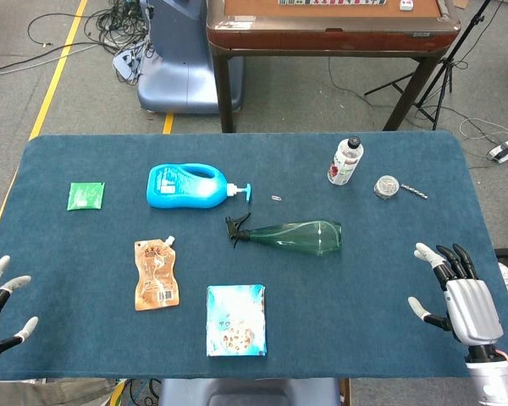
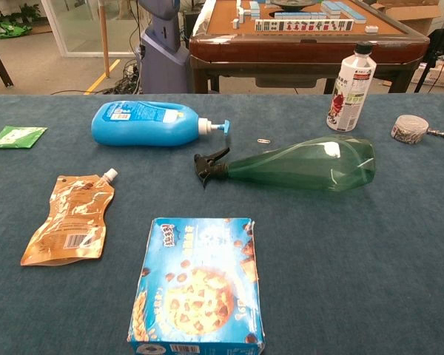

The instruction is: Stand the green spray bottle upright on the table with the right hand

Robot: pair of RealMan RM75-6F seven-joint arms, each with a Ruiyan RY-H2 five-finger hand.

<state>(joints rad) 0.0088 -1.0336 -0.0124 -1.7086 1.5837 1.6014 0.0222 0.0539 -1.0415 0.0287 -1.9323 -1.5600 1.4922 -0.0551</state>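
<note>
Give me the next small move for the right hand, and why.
Probably reach the right hand forward and inward toward the wide body of the green spray bottle. The bottle lies on its side on the table, black trigger head pointing left, and the hand is open, apart from it and holding nothing. Nothing lies between them, so the approach looks free.

The right hand [image 1: 461, 292] sits at roughly four o'clock in the head view, back of the hand facing up, fingers spread and extended toward eleven o'clock, thumb out toward nine o'clock, holding nothing. The left hand [image 1: 0, 300] sits at roughly eight o'clock, partly cut by the frame edge, fingers apart and empty. Neither hand appears in the chest view.
</note>
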